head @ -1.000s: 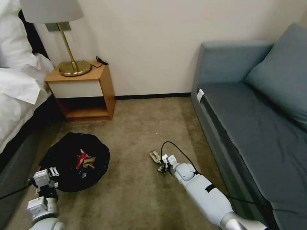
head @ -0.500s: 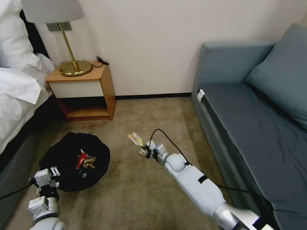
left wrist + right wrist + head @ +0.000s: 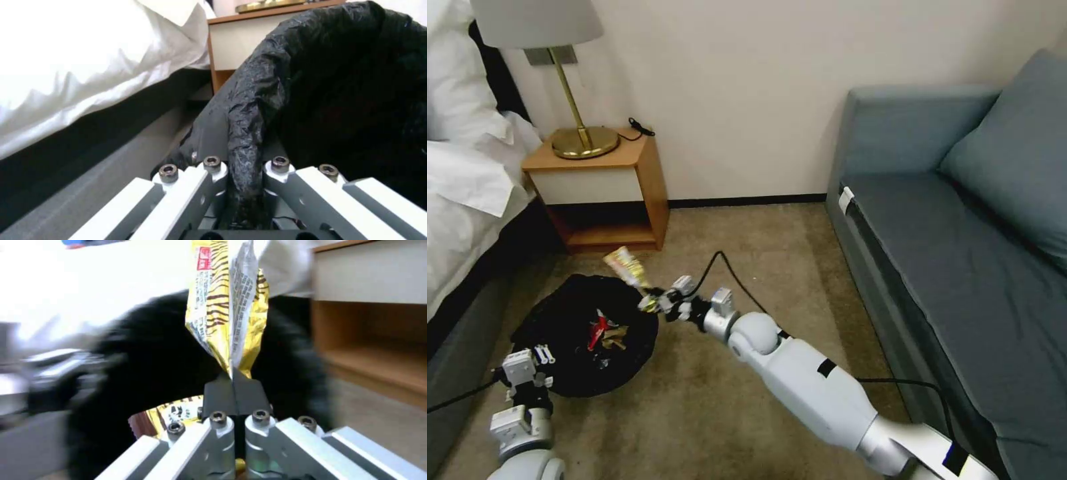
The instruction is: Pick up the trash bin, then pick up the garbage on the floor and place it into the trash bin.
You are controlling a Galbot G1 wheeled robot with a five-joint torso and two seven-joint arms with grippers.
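The trash bin [image 3: 557, 320], lined with a crinkly black bag, is held up off the carpet at the left. A red packet [image 3: 595, 331] and crumpled brown paper [image 3: 614, 337] lie inside it. My left gripper [image 3: 541, 355] is at the bin's near edge, shut on the bag-covered rim [image 3: 244, 146]. My right gripper [image 3: 652, 304] hovers at the bin's right edge, shut on a yellow striped wrapper [image 3: 626, 265], a piece of the garbage. In the right wrist view the wrapper [image 3: 228, 306] sticks up from the closed fingers [image 3: 219, 393], with the black bin [image 3: 155, 356] behind.
A wooden nightstand [image 3: 607, 190] with a brass lamp [image 3: 582, 140] stands beyond the bin. The bed [image 3: 460, 193] lies along the left and a blue-grey sofa [image 3: 960, 233] along the right. A black cable [image 3: 730, 267] loops over my right wrist. Bare carpet [image 3: 747, 240] lies between.
My right arm has lifted the yellow wrapper off the carpet and swung it left, from mid-floor to the bin's right edge. The left gripper and bin have stayed put.
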